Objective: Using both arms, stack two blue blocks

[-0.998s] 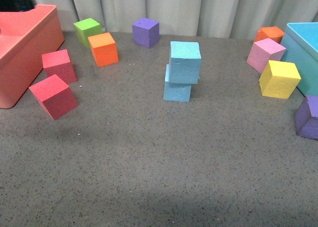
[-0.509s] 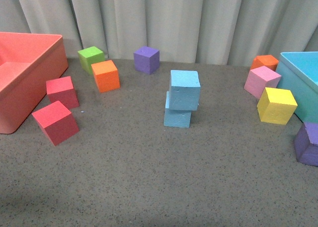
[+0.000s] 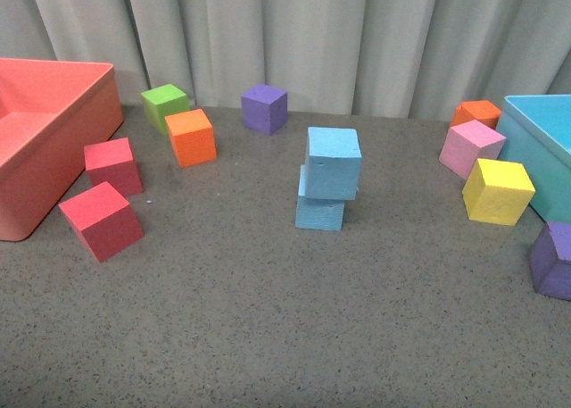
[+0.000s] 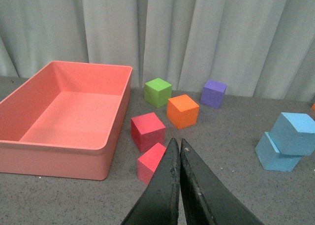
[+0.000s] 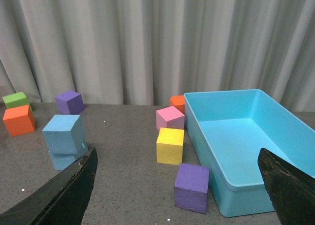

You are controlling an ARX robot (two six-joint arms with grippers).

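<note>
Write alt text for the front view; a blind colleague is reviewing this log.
Two light sky-blue foam cubes stand stacked mid-table, the upper one twisted and overhanging the lower. Red, orange, green and purple foam cubes and a salmon-pink plastic bin lie to the left; pink, yellow, orange and purple cubes and a turquoise bin to the right. No arm shows.

Two light sky-blue matte foam cubes, same size, stacked mid-table, nearer the far edge than the near one. Lower block sits flat on the grey surface. Upper block rests on top of it, touching, twisted slightly and shifted toward the right edge, so it overhangs on that side. Stack stands upright, clear of my arms.
</note>
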